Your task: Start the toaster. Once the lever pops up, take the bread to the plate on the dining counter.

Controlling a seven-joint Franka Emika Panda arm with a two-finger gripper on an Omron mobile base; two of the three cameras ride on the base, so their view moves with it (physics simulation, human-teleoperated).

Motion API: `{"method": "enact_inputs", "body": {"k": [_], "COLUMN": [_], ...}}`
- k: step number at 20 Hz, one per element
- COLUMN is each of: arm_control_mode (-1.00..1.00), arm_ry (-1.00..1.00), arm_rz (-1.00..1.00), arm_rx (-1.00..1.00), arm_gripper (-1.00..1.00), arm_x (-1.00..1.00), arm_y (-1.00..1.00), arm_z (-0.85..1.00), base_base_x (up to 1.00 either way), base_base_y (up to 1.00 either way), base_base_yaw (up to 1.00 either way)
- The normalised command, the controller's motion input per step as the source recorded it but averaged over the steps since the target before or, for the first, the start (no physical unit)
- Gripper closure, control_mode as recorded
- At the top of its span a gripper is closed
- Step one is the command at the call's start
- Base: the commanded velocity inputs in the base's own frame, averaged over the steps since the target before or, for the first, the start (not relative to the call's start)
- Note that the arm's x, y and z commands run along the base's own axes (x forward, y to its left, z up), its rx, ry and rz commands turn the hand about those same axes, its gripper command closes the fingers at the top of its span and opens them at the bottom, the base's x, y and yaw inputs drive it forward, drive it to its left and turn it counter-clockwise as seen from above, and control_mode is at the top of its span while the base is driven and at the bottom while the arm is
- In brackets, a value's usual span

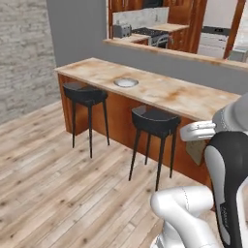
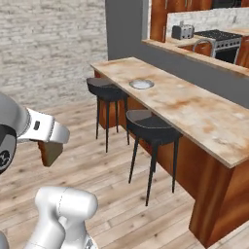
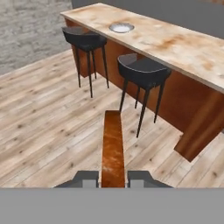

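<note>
My gripper [image 3: 113, 180] is shut on the bread [image 3: 113, 146], a tan-brown slice seen edge-on between the two dark tips. The bread [image 1: 196, 151] hangs under the white hand over the wood floor, short of the dining counter [image 1: 184, 97]. From the right it shows as a brown slice [image 2: 50, 151] below the gripper [image 2: 48, 144]. The plate [image 1: 126, 83] [image 2: 141, 84] [image 3: 121, 28] lies bare on the beige marbled dining counter [image 2: 194, 109] [image 3: 183, 43], toward its far end. The toaster [image 1: 121, 30] [image 2: 182, 31] stands far back on the kitchen counter behind the raised ledge.
Two black stools [image 1: 86, 94] [image 1: 155, 121] stand along the counter's near side, between me and the plate. A grey wall with a raised ledge [image 1: 169, 51] runs behind the counter. Open wood floor [image 1: 58, 184] lies to the left, with a brick wall [image 2: 48, 44] beyond.
</note>
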Motion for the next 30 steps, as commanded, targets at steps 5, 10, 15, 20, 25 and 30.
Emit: {"method": "enact_inputs", "body": {"k": [5,10,15,20,25,30], "arm_control_mode": [1.00,1.00,1.00,1.00,1.00,1.00], "arm_ry": [0.00,0.00,0.00,0.00,0.00,0.00], "arm_rz": [0.00,0.00,0.00,0.00,0.00,0.00], "arm_rx": [0.00,0.00,0.00,0.00,0.00,0.00], "arm_gripper": [1.00,1.00,1.00,1.00,1.00,1.00], "arm_x": [0.00,0.00,0.00,0.00,0.00,0.00], "arm_y": [0.00,0.00,0.00,0.00,0.00,0.00], "arm_z": [0.00,0.00,0.00,0.00,0.00,0.00], "base_base_x": [0.46,0.46,0.42,0.46,0.44,0.37], "base_base_y": [0.70,0.73,0.85,0.89,0.88,0.73], "base_base_yaw": [-0.34,-0.39,-0.41,-0.41,-0.40,-0.40]}}
